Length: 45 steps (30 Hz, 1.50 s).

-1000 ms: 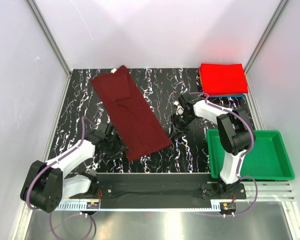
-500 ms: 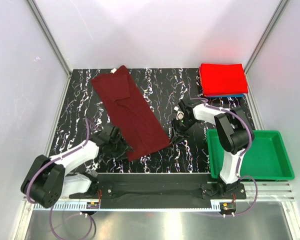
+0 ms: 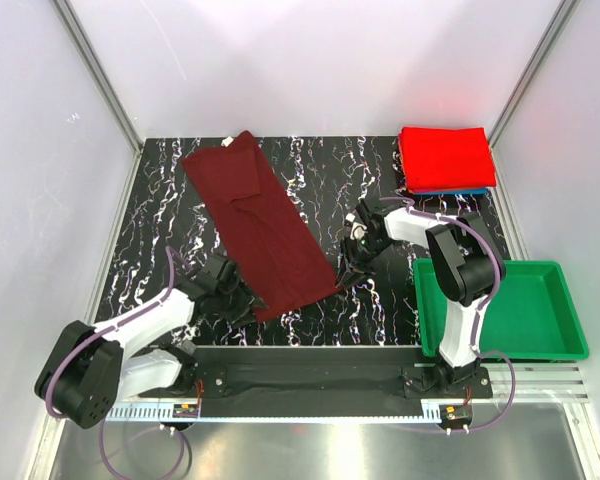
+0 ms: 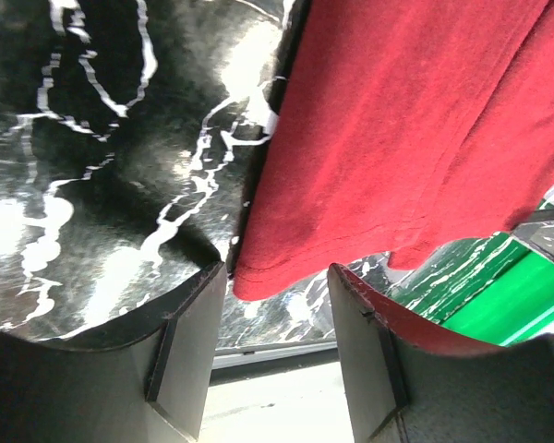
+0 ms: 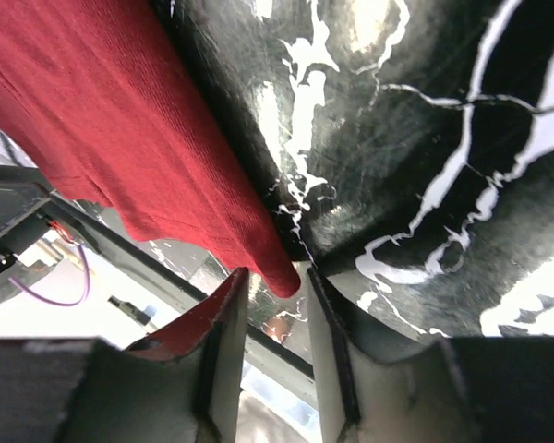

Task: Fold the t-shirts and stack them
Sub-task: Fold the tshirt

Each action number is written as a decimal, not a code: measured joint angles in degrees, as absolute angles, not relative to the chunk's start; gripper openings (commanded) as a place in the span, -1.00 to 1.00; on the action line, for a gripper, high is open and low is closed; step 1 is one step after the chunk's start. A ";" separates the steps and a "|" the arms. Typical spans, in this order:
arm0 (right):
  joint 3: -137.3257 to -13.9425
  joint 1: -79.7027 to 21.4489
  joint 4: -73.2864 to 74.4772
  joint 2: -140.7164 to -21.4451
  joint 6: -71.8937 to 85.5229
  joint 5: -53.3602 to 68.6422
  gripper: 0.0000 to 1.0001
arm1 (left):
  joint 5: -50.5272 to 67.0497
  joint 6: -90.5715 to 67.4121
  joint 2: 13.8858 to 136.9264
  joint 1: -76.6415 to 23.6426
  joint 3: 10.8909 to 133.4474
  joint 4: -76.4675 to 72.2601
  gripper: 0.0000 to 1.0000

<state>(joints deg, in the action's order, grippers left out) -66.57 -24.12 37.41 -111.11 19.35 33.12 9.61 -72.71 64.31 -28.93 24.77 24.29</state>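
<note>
The dark maroon t-shirt [image 3: 265, 225] lies folded lengthwise in a long diagonal strip on the black marble table [image 3: 160, 210]. My left gripper [image 3: 242, 298] is low at its near left corner. In the left wrist view the jaws [image 4: 278, 273] are open with the shirt's hem corner [image 4: 258, 277] between the tips. My right gripper [image 3: 346, 270] is at the near right corner. In the right wrist view its jaws [image 5: 277, 275] stand narrowly open around the tip of the shirt's corner [image 5: 284, 268]. The bright red t-shirt [image 3: 445, 156] lies folded at the back right on the blue one's thin edge [image 3: 450, 190].
A green plastic tray [image 3: 555, 310] stands at the near right beside the right arm's base; it also shows in the left wrist view [image 4: 522, 295]. Grey walls and metal posts enclose the table. A rail [image 3: 310, 375] carries the arm bases along the front edge.
My left gripper has slid right and nearer, up to the shirt's near left corner. My right gripper has moved nearer and left, down to the near right corner. The shirts have not moved.
</note>
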 measured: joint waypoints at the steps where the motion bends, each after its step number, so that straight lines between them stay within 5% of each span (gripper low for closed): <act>1: -66.63 -24.12 37.30 -111.35 19.44 33.58 -0.26 | 9.80 -72.90 64.66 -29.04 24.80 23.92 0.07; 5: -66.70 -24.12 36.97 -111.74 19.86 34.04 -0.45 | 10.07 -73.69 65.87 -29.58 24.88 22.74 -0.24; 6: -66.65 -24.12 36.75 -111.79 19.97 34.00 -0.64 | 10.04 -73.80 66.17 -29.65 24.88 22.74 -0.47; 10: -65.65 -24.40 35.07 -111.81 21.37 34.02 -1.00 | 9.61 -73.82 66.81 -29.74 25.06 24.49 -0.81; 15: -61.80 -27.11 33.10 -109.47 25.12 34.11 -1.00 | 7.35 -72.55 64.75 -29.76 26.63 32.45 -1.00; 28: -45.43 -36.34 29.10 -90.37 40.38 32.40 -1.00 | 5.93 -70.61 47.18 -29.87 25.61 54.41 -0.93; 45: -50.63 -36.34 32.58 -87.66 42.02 29.45 -1.00 | 6.85 -70.61 46.11 -29.95 27.59 56.03 -1.00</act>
